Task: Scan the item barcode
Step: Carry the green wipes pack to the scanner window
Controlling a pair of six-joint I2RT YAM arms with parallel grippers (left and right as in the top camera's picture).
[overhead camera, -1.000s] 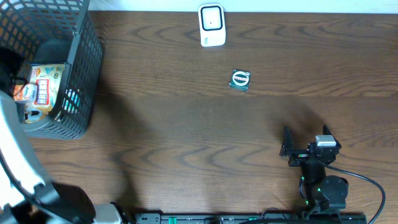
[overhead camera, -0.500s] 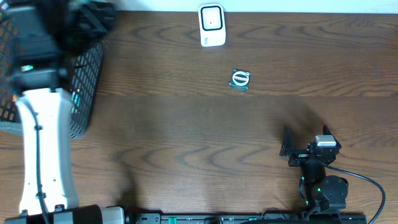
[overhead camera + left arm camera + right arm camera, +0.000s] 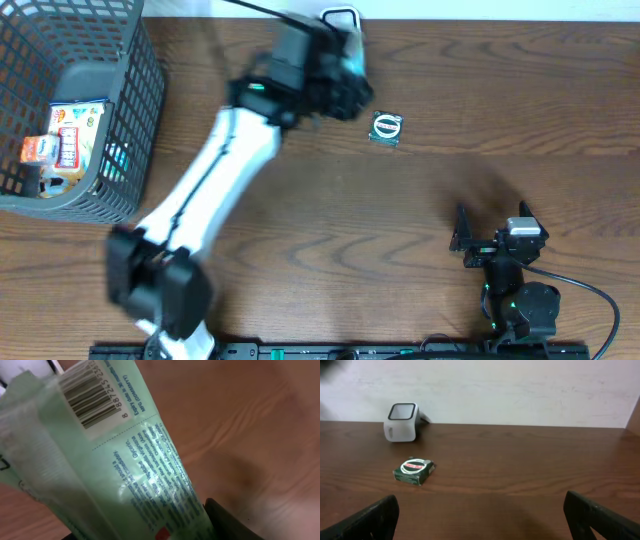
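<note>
Green and glossy, the packet [image 3: 125,470] fills the left wrist view. Its long axis runs from the jaws at the bottom of that view up to its free end, where the barcode [image 3: 95,397] sits on a white label facing the wrist camera. The left gripper [image 3: 335,85] is pinched on the packet's lower end, its jaws partly closed, with one dark finger [image 3: 230,522] showing beside the film. From overhead that gripper is a blur at the far middle of the table [image 3: 300,220], touching or overlapping the outline of the white scanner [image 3: 340,20]. Whether the label faces the scanner's window cannot be told. A white edge in the upper left corner of the left wrist view may be the scanner body. In the right wrist view the scanner's dark-rimmed window sits on top, tilted toward the near side. By that reading, the coming move turns on rolling the label end toward that window, not on travelling further. The left arm is much the nearer. The right gripper [image 3: 490,228] rests at the near right, well apart, with its fingers spread wide and nothing between them. A small green box [image 3: 386,128] lies in front of the scanner, a little to the right, untouched.
</note>
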